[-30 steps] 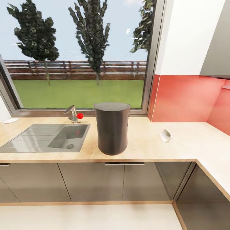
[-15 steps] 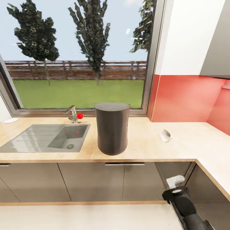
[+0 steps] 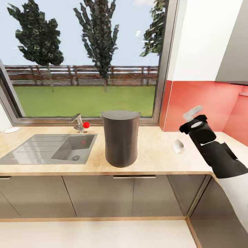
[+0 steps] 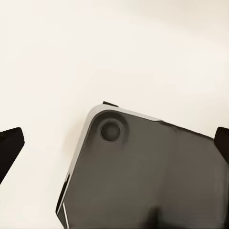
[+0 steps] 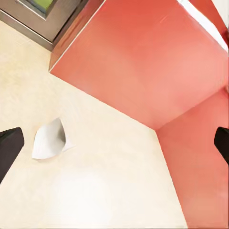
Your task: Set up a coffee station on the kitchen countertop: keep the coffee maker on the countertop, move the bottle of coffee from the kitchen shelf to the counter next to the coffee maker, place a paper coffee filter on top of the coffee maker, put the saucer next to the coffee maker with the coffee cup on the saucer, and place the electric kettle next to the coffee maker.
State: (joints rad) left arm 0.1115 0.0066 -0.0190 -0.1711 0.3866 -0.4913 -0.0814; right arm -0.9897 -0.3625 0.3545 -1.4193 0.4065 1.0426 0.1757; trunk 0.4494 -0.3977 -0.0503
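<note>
Hovering right gripper [image 5: 114, 143], fingers spread, empty, above paper coffee filter [image 3: 178, 145] right of coffee maker [image 3: 120, 137], likely for pickup; left gripper [image 4: 114, 143] spread too.

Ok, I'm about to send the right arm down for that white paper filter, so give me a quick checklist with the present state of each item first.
1. Paper filter lies free on the kitchen countertop, nothing on it: ok.
2. Right gripper open, fingertips spread wide at both edges of the right wrist view, nothing between them: ok.
3. Gripper lined up over the filter: not ok; in the right wrist view the filter sits off to one side, near one fingertip.
4. Coffee maker upright on the countertop, top free to take the filter: ok.
5. Coffee maker apart from the filter, out of the arm's way: ok.
6. Left gripper empty: ok.
</note>
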